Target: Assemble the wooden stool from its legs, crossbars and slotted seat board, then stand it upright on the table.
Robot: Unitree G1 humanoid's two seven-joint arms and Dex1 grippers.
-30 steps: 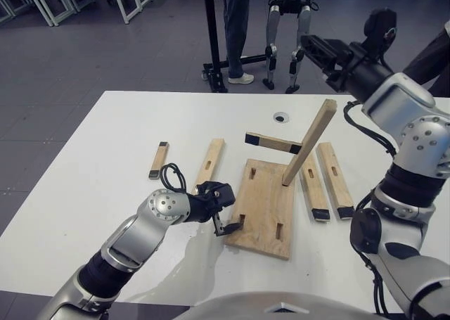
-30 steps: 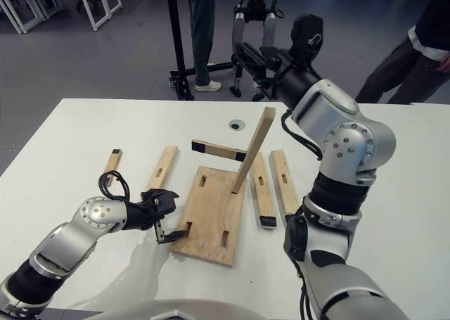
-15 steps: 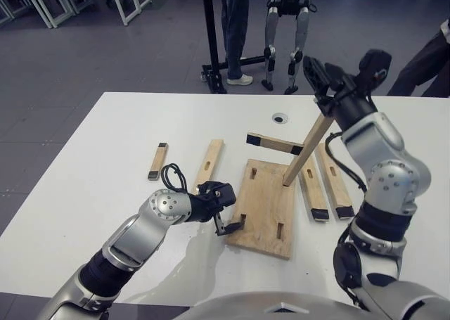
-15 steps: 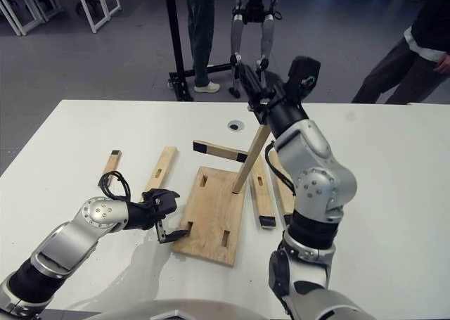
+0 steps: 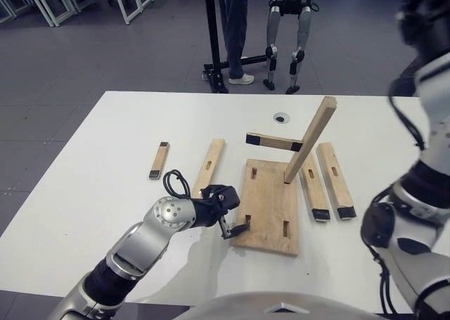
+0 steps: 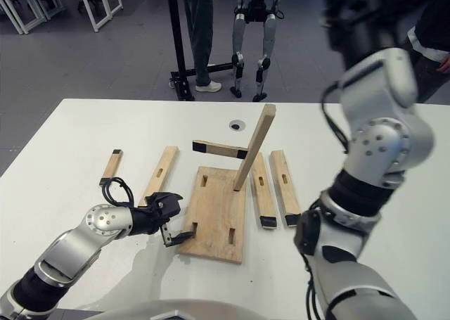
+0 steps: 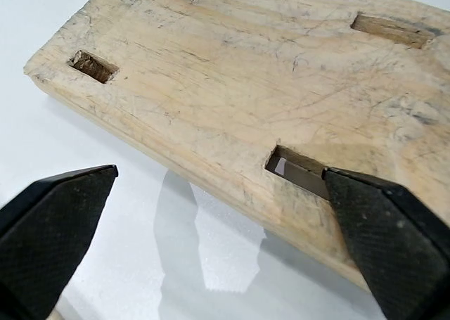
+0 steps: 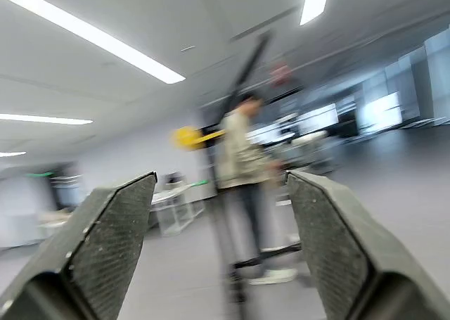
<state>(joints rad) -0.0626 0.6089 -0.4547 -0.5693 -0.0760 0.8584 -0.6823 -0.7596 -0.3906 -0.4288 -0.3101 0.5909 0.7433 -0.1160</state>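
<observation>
One seat board (image 5: 267, 209), one leaning leg (image 5: 309, 143) carrying one crossbar (image 5: 271, 141), and four loose sticks (image 5: 159, 160) (image 5: 210, 162) (image 5: 311, 190) (image 5: 335, 179) lying flat.

both head views look down over the table (image 5: 105, 158), sharing one scene. left wrist view: close, past the left gripper (image 7: 219, 174) onto the seat board (image 7: 281, 88). right wrist view: past the right gripper (image 8: 221, 176) into the room.

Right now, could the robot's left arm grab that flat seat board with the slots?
Probably yes. The left gripper is open at the near left edge of the seat board, one finger over the board, the other over the table, and nothing else is in the way.
</observation>
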